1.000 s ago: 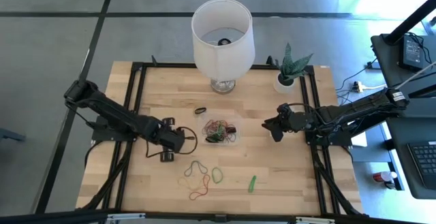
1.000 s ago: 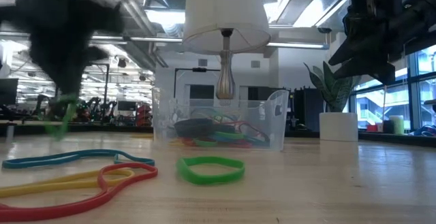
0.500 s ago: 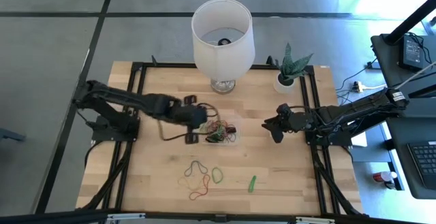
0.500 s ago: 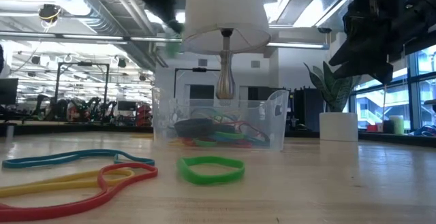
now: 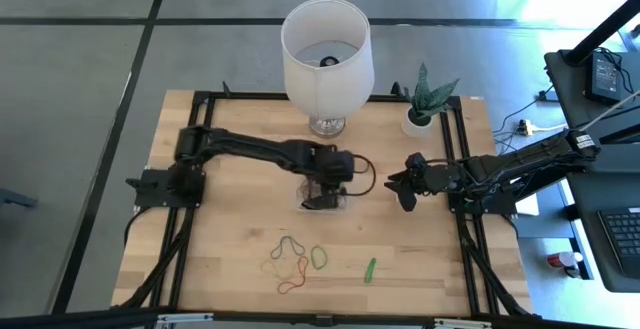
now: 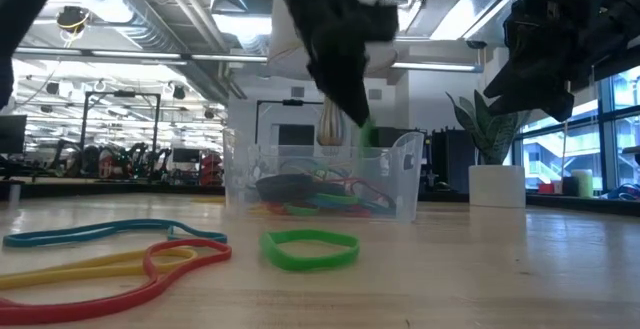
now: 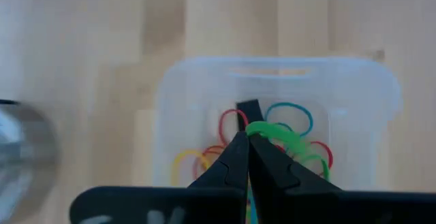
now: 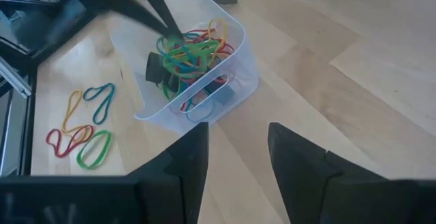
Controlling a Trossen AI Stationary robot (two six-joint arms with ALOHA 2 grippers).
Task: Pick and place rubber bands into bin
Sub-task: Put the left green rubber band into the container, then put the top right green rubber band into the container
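We see the bin (image 5: pixel 322 191) directly under the left gripper (image 7: pixel 246 137), with many rubber bands (image 8: pixel 187 55) inside. This gripper is clenched on a green rubber band (image 7: pixel 283 137). The right gripper (image 8: pixel 235 149) waits with fingers apart, beside the bin. More loose bands (image 5: pixel 292 262) lie nearer the table's front edge.

White lamp (image 5: pixel 327 54) and potted plant (image 5: pixel 425 101) (both upright) on table (image 5: pixel 420 259).
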